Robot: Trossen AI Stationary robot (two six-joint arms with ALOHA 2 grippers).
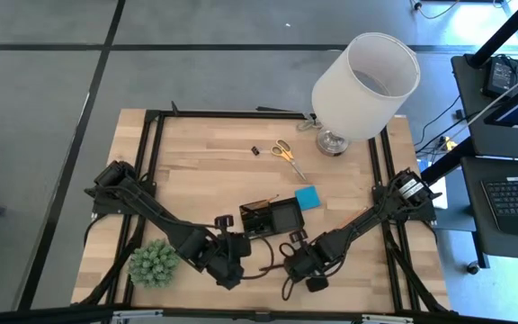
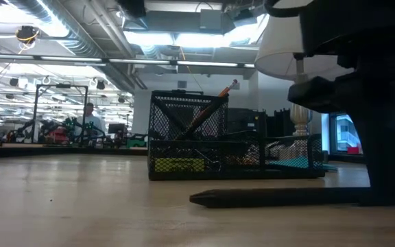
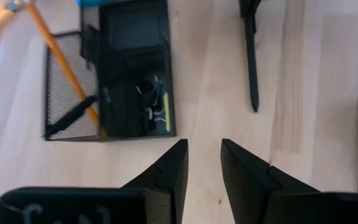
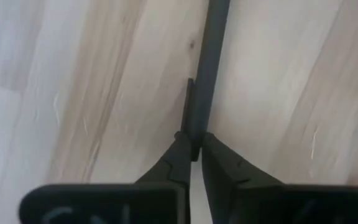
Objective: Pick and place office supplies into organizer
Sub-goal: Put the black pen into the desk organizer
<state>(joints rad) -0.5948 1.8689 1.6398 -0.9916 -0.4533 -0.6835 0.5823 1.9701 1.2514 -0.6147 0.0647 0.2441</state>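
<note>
- Near the table's front edge, a black pen (image 4: 207,68) is pinched between the closed fingers of the right gripper (image 4: 194,152); the pen is seen lying flat on the wood.
- Just beside it, the left gripper (image 3: 204,165) is held partly open, with nothing gripped.
- Behind both, the organizer (image 1: 271,217) is seen, an orange pencil (image 3: 61,62) leaning in it.
</note>
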